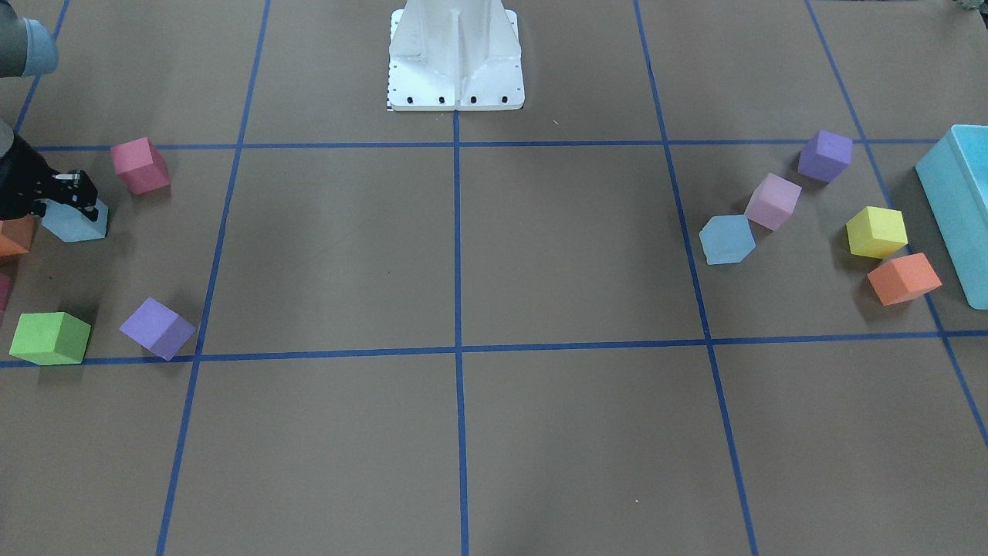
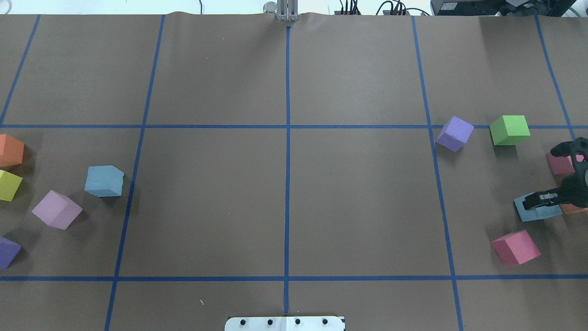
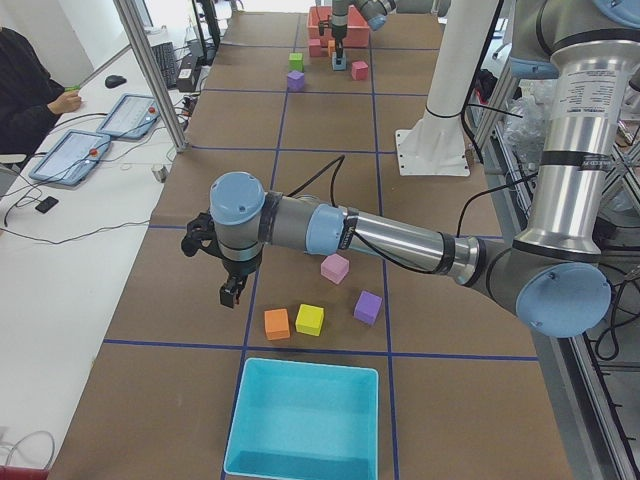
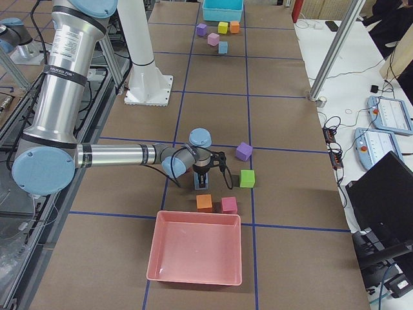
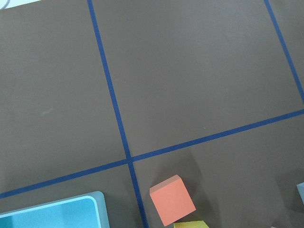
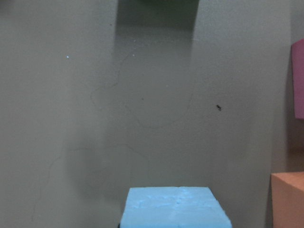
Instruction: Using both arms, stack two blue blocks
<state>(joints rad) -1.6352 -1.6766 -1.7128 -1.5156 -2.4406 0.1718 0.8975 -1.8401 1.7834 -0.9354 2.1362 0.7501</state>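
Observation:
One pale blue block lies at the robot's far right, also in the overhead view. My right gripper is down over it, fingers against its sides, and looks shut on it. The block fills the bottom of the right wrist view. The other blue block sits free on the robot's left side. My left gripper hangs above the table beyond the orange and yellow cubes, away from that block. I cannot tell whether it is open.
A pink cube, green cube, purple cube, red cube and an orange cube surround the right block. Lilac, yellow, orange and purple cubes lie near the left block. A teal box and a red tray stand at the table ends.

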